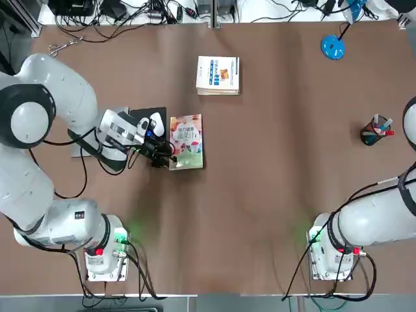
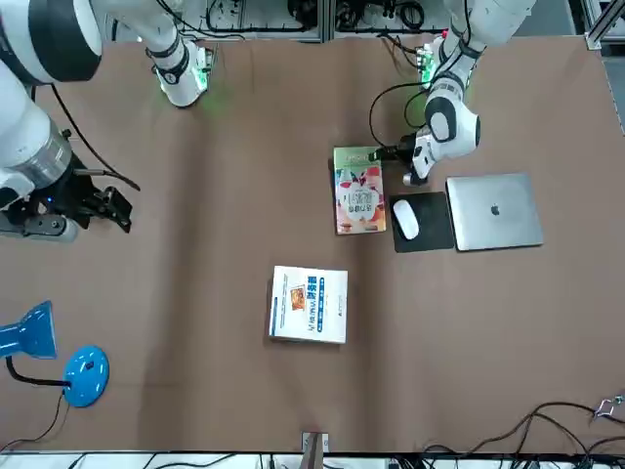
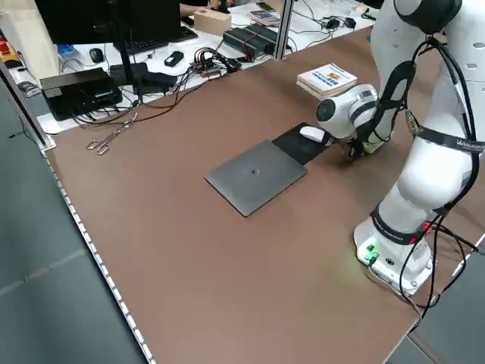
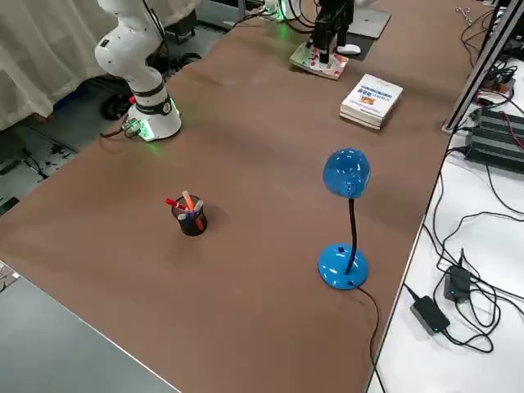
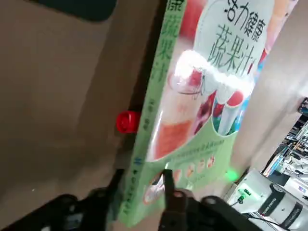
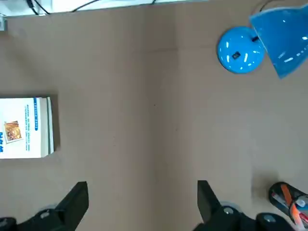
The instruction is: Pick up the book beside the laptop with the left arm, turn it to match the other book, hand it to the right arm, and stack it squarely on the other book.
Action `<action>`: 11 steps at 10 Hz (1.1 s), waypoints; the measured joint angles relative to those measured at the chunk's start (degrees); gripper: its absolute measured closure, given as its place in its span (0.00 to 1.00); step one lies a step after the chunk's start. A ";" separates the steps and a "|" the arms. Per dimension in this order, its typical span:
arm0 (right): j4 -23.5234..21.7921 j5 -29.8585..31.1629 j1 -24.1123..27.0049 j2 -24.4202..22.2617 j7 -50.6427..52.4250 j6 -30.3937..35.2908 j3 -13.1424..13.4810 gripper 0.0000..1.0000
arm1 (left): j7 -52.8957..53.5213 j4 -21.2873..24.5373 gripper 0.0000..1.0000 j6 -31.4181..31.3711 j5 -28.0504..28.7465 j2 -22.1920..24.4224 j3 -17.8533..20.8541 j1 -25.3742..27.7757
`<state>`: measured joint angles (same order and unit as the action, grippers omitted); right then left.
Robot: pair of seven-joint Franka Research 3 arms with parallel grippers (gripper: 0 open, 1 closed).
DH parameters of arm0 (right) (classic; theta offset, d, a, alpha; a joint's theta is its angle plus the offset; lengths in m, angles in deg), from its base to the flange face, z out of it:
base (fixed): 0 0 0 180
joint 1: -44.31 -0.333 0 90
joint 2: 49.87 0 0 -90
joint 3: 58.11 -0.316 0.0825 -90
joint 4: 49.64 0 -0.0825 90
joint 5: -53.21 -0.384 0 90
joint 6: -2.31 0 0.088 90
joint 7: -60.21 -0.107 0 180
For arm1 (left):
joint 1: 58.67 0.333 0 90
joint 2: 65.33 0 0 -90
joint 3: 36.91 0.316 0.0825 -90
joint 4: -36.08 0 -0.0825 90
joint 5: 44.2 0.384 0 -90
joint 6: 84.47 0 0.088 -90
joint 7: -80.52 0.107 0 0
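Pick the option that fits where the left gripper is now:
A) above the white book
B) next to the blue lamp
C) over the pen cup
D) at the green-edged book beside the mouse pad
D: the left gripper has its fingers around the green spine edge of the book, beside the mouse pad.

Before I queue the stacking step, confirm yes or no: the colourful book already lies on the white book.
No, the colourful book lies apart from the white-covered book, with bare table between them.
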<state>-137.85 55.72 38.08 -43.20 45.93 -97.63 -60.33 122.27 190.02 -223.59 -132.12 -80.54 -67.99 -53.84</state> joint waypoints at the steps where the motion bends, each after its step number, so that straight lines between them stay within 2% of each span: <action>1: 0.06 0.00 0.61 -0.01 0.00 0.11 0.09 0.00 | 0.13 -0.15 0.74 0.31 0.00 0.01 -0.04 0.12; 3: 0.39 -0.02 1.46 -0.08 0.00 0.24 0.18 0.00 | 1.01 -0.62 0.83 1.10 0.00 0.52 -0.30 0.23; 6: 0.60 -0.06 1.61 -0.11 -1.06 0.66 0.07 0.00 | 1.38 -1.16 0.83 0.65 0.00 3.54 -1.27 0.27; 11: 0.43 -0.08 1.24 0.66 -2.84 -1.06 -0.51 0.00 | 0.27 -3.62 0.85 3.06 0.55 15.73 -1.78 0.31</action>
<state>-137.42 55.64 39.33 -42.54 43.09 -98.70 -60.84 122.54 186.40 -220.52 -131.57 -64.81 -69.76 -53.53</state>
